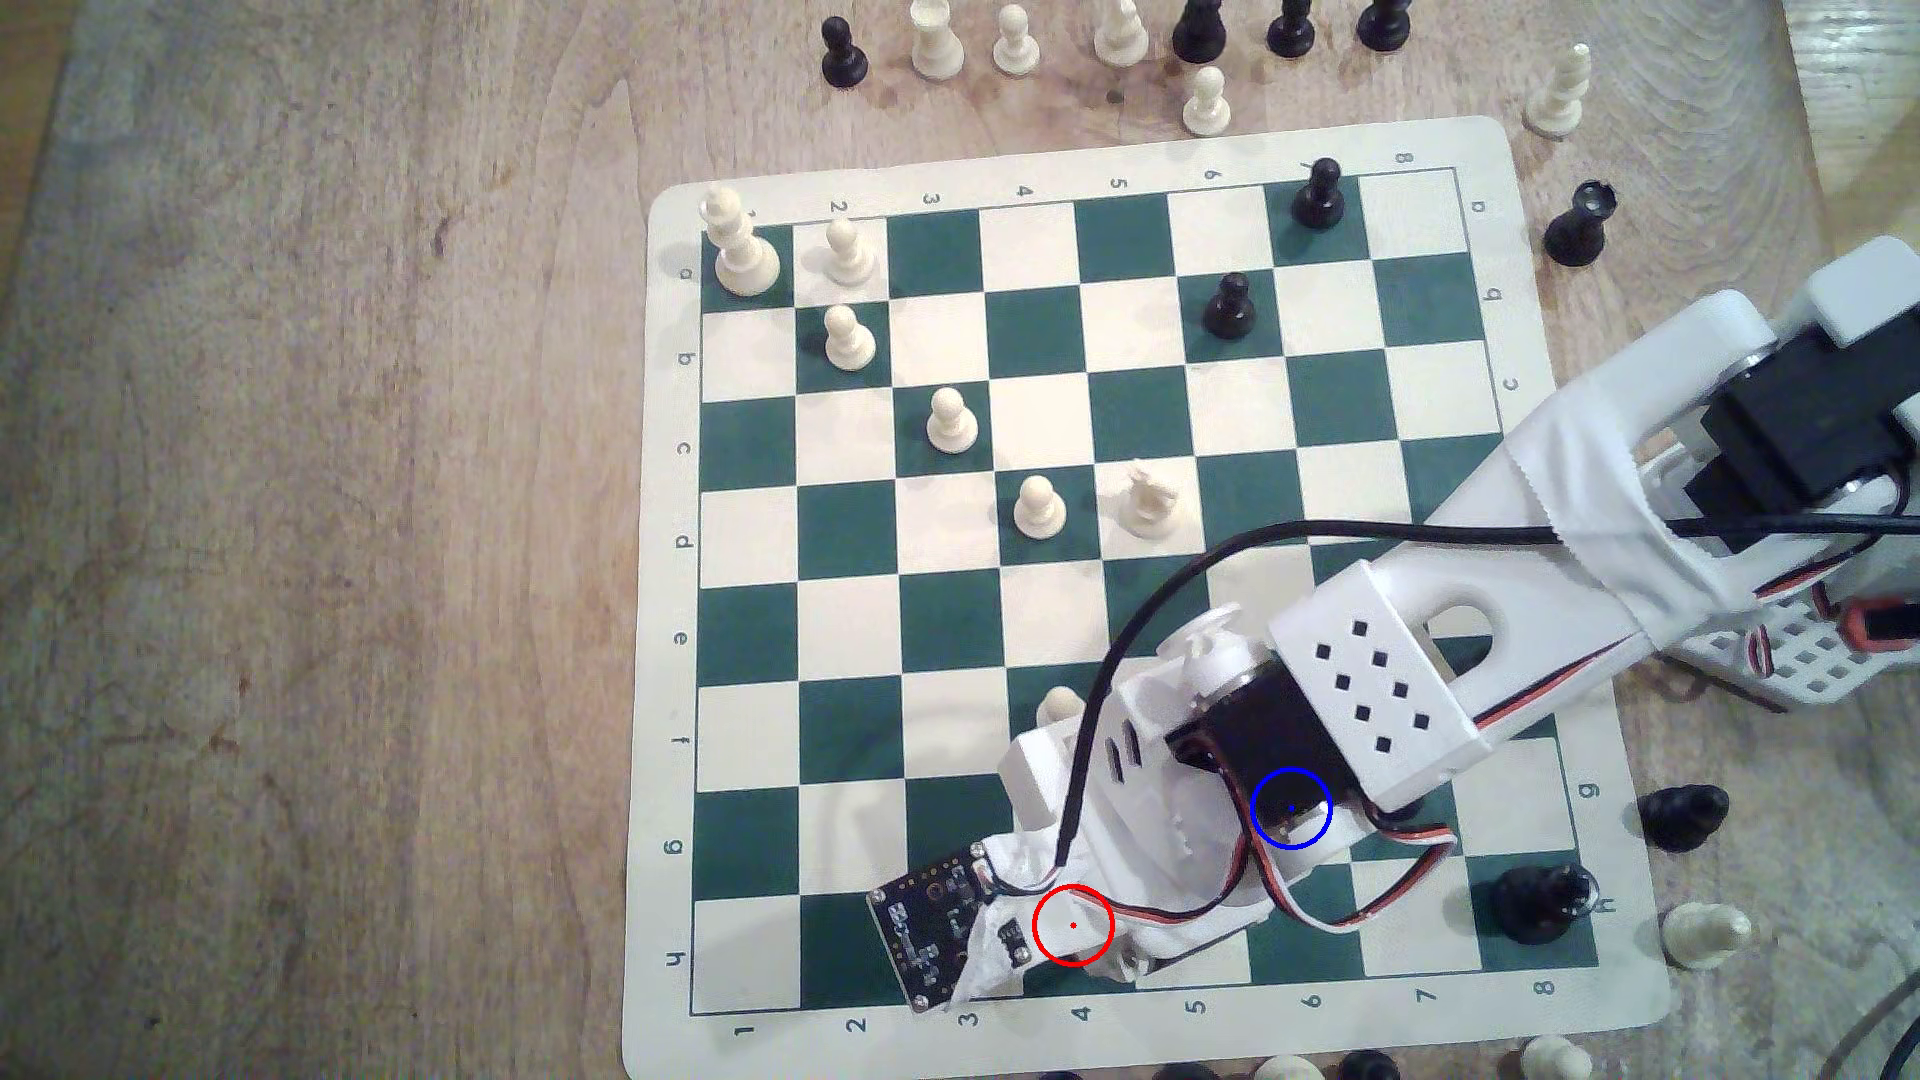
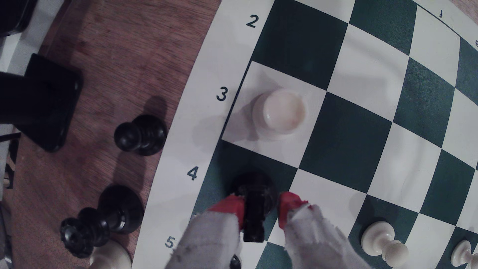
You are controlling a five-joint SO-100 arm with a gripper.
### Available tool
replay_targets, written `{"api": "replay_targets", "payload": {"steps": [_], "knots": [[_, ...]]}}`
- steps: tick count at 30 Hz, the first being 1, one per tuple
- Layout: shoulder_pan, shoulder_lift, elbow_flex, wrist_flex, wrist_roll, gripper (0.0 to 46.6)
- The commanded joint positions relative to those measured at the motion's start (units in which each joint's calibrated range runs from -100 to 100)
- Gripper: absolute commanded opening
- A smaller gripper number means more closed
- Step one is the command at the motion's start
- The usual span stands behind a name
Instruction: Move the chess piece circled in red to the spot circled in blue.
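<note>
In the wrist view the chess piece circled in red (image 2: 254, 186), glossy black with a round base, stands on a green edge square beside the printed number 4. My gripper (image 2: 261, 205) is open and straddles it. One red-tipped finger (image 2: 230, 207) touches its side, and the other red-tipped finger (image 2: 288, 204) stands a small gap away. In the exterior view my white arm (image 1: 1371, 675) reaches across the board's near right part. The red ring and the blue ring are drawn over the arm, so the piece and the spot circled in blue are hidden beneath it.
A white piece (image 2: 280, 112) stands one square away, by number 3. White pawns (image 2: 382, 240) stand on the other side. Black pieces (image 2: 141, 134) lie on the wooden table off the board edge. A black piece (image 1: 1538, 901) stands on the exterior view's near right corner square.
</note>
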Motion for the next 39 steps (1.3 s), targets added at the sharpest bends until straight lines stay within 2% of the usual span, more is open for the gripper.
{"api": "replay_targets", "payload": {"steps": [1,8,18,22,27,39], "knots": [[-0.7,-1.4,-5.0,0.1,-0.1,3.4],[-1.2,-2.5,-5.3,1.0,-0.3,0.3],[-1.5,-7.4,-8.5,4.3,-0.6,0.3],[-1.5,-13.4,-6.9,6.6,-1.4,0.3],[-1.2,-20.9,-1.0,9.2,-1.6,0.3],[-1.4,-45.2,26.0,8.5,-2.9,0.3]]}}
